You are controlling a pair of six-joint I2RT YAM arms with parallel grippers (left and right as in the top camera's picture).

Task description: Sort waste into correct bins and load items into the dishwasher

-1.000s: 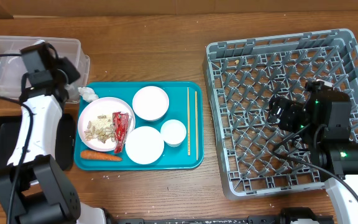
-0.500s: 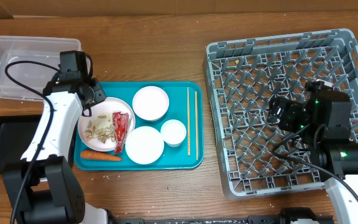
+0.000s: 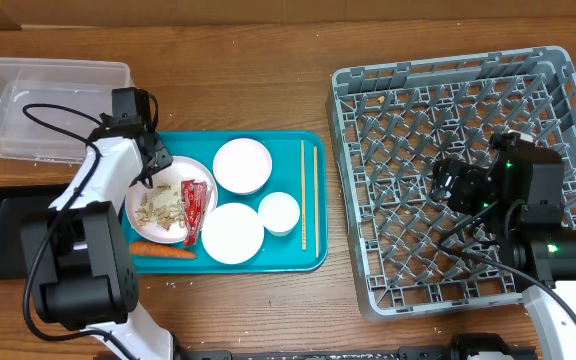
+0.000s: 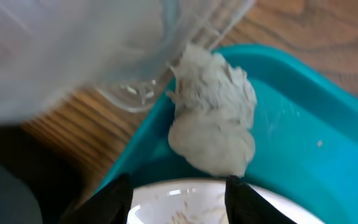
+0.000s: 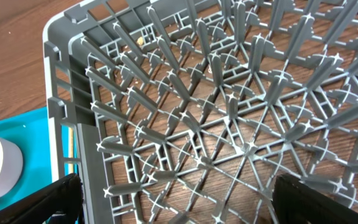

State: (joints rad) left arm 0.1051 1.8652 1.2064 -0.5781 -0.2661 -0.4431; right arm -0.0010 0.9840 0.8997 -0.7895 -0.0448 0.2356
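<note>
Wooden table (image 3: pixel 268 80), waste sorting: the left gripper (image 4: pixel 178 190), jaws half apart and empty, hovers with the crumpled silvery-white paper ball (image 4: pixel 213 118) just ahead, in a corner of the teal plastic tray (image 4: pixel 303 112). Next, likely: advance and close. Meanwhile the right gripper (image 5: pixel 173 199) gapes wide above the grey plastic dish rack (image 5: pixel 229 93).

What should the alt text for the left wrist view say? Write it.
A crumpled whitish paper ball lies in the corner of the teal tray, beside the clear tub. The left hand, fingers apart, hovers over the white plate just short of it, holding nothing.
</note>
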